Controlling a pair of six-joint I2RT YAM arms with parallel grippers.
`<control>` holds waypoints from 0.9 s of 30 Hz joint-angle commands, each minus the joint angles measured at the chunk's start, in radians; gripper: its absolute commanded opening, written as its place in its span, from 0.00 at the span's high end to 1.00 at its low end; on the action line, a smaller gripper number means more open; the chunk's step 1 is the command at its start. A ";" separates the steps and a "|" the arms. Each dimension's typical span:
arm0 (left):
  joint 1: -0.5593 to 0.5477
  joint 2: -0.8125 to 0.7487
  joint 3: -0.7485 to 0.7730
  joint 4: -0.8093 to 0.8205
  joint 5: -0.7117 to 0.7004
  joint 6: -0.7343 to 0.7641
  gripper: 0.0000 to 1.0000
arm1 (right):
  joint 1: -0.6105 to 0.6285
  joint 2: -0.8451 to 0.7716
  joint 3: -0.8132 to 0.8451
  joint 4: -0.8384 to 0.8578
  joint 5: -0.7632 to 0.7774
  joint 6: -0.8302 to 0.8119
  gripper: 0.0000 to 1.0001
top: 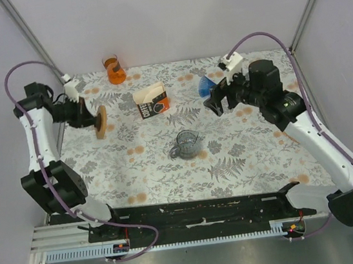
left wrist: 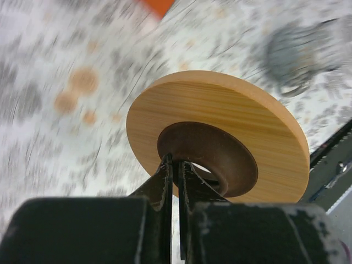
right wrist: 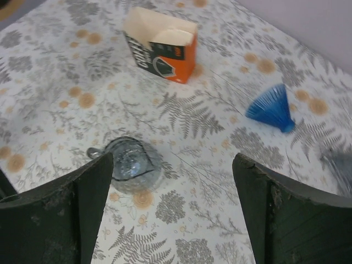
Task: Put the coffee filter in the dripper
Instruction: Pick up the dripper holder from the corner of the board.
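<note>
As seen from overhead, table (top: 245, 162): covered by a grey fern-and-flower cloth with orange spots.
Left gripper (top: 94, 119): at the left edge of the cloth, clamped on a wooden ring (top: 102, 122), the ring held on edge and off the cloth.
Filter box (top: 152, 101): orange, black and white, standing toward the back near the middle, top open, pale paper filters showing inside.
Glass cup (top: 186, 143): clear, with a handle, mid-table, in front of the box and apart from it.
Blue cone (top: 206, 86): ribbed, lying right of the box, just beside the right gripper.
Right gripper (top: 219, 98): above the right side of the cloth, jaws wide apart, holding nothing.
Orange beaker (top: 115, 70): at the back edge, left of the box.
Left wrist view, left gripper (left wrist: 176, 165): fingers pressed nearly together on the dark inner lip of the wooden ring (left wrist: 220, 104); cloth behind blurred; glass cup (left wrist: 300, 55) a grey smear at upper right.
Right wrist view, right gripper (right wrist: 171, 165): two dark fingers (right wrist: 88, 209) spread to either side, the glass cup and cloth showing between them.
Filter box (right wrist: 162, 44): at the top, open, untouched.
Glass cup (right wrist: 132, 165): just beside the left-hand finger.
Blue cone (right wrist: 272, 107): on its side at right, well apart from the box.
</note>
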 commanded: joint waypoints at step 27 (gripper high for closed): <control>-0.547 -0.068 0.319 -0.277 0.397 -0.176 0.98 | 0.436 0.314 0.100 0.802 -0.133 -0.085 0.29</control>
